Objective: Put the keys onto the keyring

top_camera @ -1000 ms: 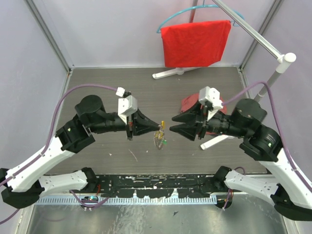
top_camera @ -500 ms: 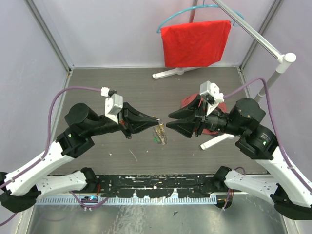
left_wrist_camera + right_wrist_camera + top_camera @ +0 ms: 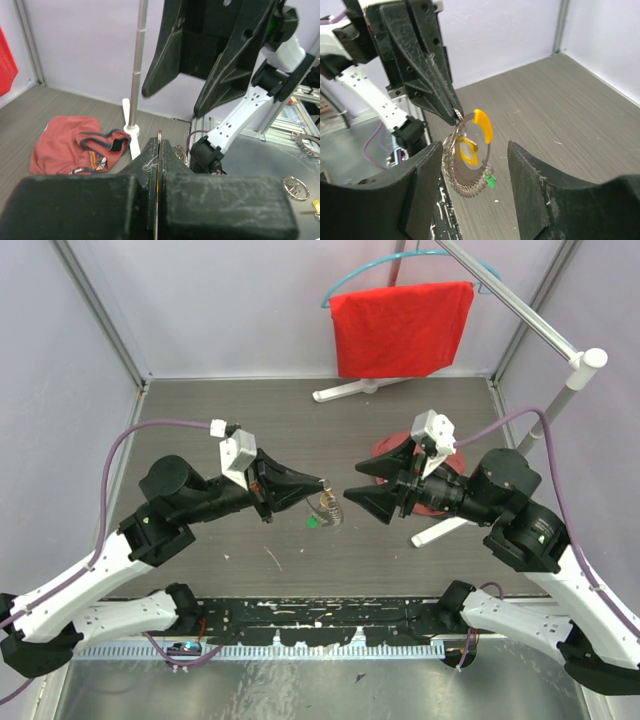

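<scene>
Top external: grey table [image 3: 250,420], lilac walls [image 3: 230,310]; left claw [image 3: 322,483] pinches keyring [image 3: 328,508], right claw [image 3: 351,484] gapes.

No writing, number, brand or sign could be read in any of the views. The nearest thing to a label was a small orange tag [image 3: 95,161] on the crumpled red cloth [image 3: 60,150] seen on the floor in the left wrist view. Any marks on it were too small and blurred to make out.
</scene>
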Available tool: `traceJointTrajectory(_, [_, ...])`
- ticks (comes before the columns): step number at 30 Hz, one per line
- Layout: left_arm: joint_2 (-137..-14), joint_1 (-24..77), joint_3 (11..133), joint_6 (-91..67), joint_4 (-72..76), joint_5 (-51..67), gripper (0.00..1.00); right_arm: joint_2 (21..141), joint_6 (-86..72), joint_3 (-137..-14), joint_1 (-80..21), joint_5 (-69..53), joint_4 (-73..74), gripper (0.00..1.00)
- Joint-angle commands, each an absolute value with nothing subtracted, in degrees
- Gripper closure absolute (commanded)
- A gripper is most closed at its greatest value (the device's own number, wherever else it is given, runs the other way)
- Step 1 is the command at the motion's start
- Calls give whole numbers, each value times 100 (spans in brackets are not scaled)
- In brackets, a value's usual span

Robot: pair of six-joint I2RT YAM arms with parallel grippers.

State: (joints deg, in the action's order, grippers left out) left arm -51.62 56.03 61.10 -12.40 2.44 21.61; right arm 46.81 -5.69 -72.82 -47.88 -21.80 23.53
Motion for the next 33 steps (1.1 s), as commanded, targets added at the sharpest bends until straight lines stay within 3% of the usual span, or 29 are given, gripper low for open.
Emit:
traceJointTrajectory(1, [-4909,5621,5812,-1162,8,1662,100,4341,-482,-7178,-4790,-1196,2112,37])
traceJointTrajectory(9, [-4685,5616,5081,-1247,-13,556,100,4071,-561,-6918,-4790,-594,1963,25])
traceJointTrajectory(13, [-4588,5619,4696,-1282,554,667,100,4111,-560,-6816,-4792,-526,2026,22])
traceJointTrajectory(28, [-4626,5623,4752,-1977,2236,1941,100,4913,-113,-6959,-4791,-2867,1606,51])
traceJointTrajectory(30, [-4652,5618,4732,-2098,2437,2050,100,4926,-73,-7029,-4789,-3029,1658,51])
traceJointTrajectory(33, [-4667,5615,4710,-2251,2683,2178,100,4858,37,-7091,-4790,-3163,1860,41])
